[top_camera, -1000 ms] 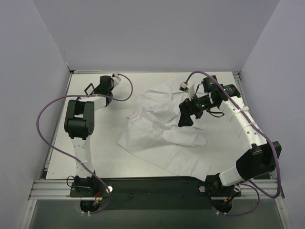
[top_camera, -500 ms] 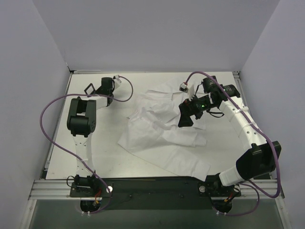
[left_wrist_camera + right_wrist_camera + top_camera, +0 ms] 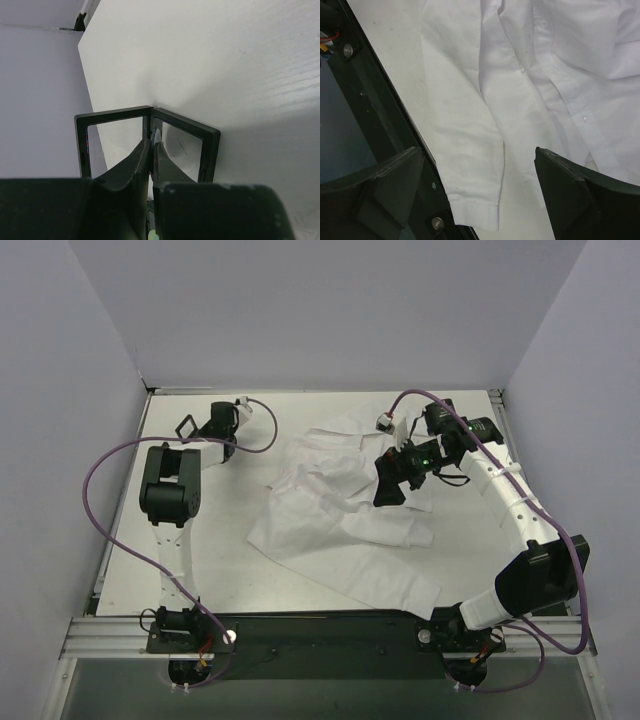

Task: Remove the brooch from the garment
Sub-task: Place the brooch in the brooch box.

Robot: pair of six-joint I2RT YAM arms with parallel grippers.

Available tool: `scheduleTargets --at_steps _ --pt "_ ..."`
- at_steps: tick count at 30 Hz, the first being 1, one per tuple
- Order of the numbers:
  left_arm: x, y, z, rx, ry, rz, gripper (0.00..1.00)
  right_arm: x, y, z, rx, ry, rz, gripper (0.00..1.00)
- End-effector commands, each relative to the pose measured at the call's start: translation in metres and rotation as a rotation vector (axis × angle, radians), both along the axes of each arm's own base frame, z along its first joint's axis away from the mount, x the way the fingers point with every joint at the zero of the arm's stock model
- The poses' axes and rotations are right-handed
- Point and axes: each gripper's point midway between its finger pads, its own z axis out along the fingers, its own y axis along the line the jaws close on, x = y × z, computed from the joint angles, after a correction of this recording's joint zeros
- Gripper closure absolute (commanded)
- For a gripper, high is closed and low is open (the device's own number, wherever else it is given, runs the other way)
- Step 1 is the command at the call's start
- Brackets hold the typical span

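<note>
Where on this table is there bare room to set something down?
Bare table between the left arm and the garment, and along the far wall. Crowded middle right, where the open right gripper hangs over the garment.

Readable text: none, top or wrist views | garment (image 3: pixel 340 520): plain white, no legible label or print | surface (image 3: pixel 200 570): no signs or numbers | brands: nothing legible right now
</note>
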Motion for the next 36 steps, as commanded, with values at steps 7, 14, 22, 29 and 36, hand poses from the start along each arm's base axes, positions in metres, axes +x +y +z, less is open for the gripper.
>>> scheduleTargets --at_steps 7,14,22,29,36 --pt "0.009 0.007 0.021 -0.015 -0.078 0.018 0.76 -0.007 0.004 -0.002 0.008 0.025 0.019 0.0" --pt "0.006 0.005 0.02 -0.031 -0.075 0.01 0.7 -0.007 0.003 -0.001 0.006 0.022 0.017 0.0" --pt "0.002 0.0 0.033 -0.077 -0.089 -0.001 0.53 -0.007 0.004 -0.002 0.001 0.023 0.019 0.0" --pt "0.001 -0.005 0.057 -0.125 -0.124 -0.005 0.49 -0.007 0.005 -0.002 -0.001 0.022 0.022 0.0" --pt "0.0 -0.007 0.067 -0.138 -0.134 -0.007 0.46 -0.008 0.005 -0.001 -0.002 0.015 0.024 0.0"
